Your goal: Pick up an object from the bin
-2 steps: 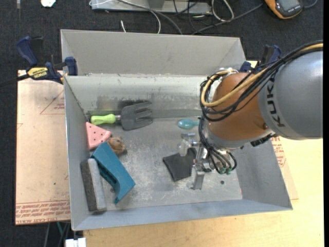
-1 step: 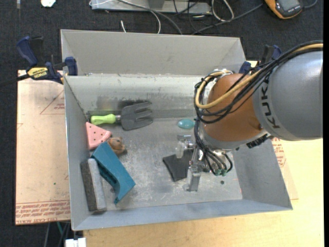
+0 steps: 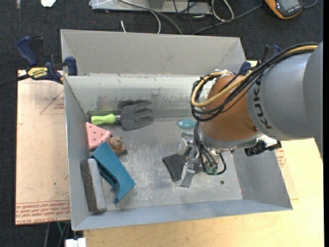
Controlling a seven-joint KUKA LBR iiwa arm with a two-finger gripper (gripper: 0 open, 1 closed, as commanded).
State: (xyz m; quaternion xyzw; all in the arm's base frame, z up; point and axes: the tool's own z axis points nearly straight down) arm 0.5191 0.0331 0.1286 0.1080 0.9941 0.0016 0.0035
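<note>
My gripper [image 3: 186, 163] is low over the bin floor, right of centre, under the orange wrist cover. A dark grey wedge-shaped piece [image 3: 174, 166] lies against its left side, partly hidden by it. A small teal oval thing [image 3: 185, 123] lies just behind the gripper, near the back wall.
At the back left lies a grey garden fork with a green handle [image 3: 126, 117]. Along the left side are a pink triangle with dots [image 3: 96, 135], a small brown lump [image 3: 118, 145], a blue angled block [image 3: 113, 172] and a long grey bar [image 3: 92, 185]. The arm covers the bin's right part.
</note>
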